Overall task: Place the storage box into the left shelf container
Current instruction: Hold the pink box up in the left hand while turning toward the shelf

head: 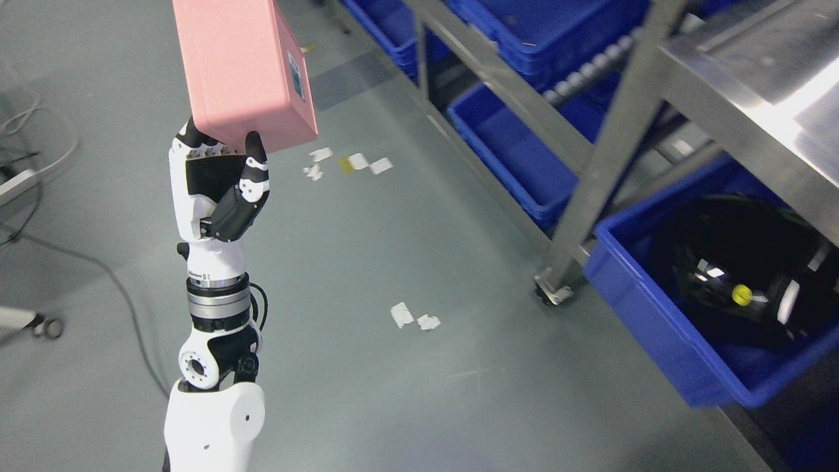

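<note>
Storage box: one pink storage box (246, 72), held up in the upper left of the head view, its top edge cut off by the frame; a small label shows on its right side face.
Left hand: the left hand (216, 180) is raised on its arm from the lower left, palm up under the box's lower end; the thumb is pressed against the near face and the fingertips (195, 137) curl up behind, so the hand is closed around the box's bottom edge.
Right hand: none visible anywhere in the view.
Box position: in the air over bare floor, well apart from the shelf and touching no container.
Shelf: one steel shelf (609, 144) runs along the right side, standing on a caster.
Containers: about four blue bins show: one nearest (662, 334) at lower right holding a dark object with a yellow dot, one empty (505, 151) on the low level, and two higher up, partly cut off. Which of them is the "left" container I cannot tell.
Floor: several scraps of white tape (357, 162) and one yellow scrap, in two clusters; grey cables (98, 269) at far left.
Done: the box appears picked up and securely carried.
Left: by my judgement, the carry to the shelf, lowering into the bin and release are not yet done; roughly halfway.
</note>
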Controlling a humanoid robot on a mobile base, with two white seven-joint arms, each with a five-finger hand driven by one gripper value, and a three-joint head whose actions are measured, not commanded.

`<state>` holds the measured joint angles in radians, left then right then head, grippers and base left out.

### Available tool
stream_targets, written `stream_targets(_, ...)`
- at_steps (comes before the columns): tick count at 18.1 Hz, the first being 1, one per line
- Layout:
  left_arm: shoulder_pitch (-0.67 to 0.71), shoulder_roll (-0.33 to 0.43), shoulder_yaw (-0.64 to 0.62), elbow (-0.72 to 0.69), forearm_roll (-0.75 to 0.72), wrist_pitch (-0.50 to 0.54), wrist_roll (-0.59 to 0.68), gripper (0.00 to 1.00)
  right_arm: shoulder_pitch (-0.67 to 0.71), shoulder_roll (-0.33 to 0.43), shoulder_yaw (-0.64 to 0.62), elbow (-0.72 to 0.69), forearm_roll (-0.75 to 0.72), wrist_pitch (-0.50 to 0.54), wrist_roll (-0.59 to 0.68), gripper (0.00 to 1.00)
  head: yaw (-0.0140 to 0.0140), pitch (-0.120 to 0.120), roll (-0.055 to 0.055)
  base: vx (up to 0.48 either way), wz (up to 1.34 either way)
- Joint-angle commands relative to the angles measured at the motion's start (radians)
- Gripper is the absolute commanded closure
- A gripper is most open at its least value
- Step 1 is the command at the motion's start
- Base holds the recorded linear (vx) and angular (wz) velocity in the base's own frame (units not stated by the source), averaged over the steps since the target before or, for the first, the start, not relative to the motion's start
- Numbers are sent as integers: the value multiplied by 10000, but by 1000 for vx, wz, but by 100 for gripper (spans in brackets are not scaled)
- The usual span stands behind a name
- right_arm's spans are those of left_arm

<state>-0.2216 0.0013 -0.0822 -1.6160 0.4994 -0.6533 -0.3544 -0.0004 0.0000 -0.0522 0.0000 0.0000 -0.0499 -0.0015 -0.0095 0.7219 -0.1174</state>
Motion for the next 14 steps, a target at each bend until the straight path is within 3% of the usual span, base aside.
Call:
stream_targets(1,971,161,-160,-423,-8,59,0,98,-42,-175,0,-174,-215,8,-15,0,0,0,0,212,1067)
stream_targets(6,1939,161,207,-300,-8,213,-15,98,-27,-175,0,-174,-215,8,-15,0,0,1,0,283,1007)
stream_targets(14,1986,161,101,-55,-8,198,-15,97,-42,-175,0,-174,-215,8,0,0,0,1,0,325,511)
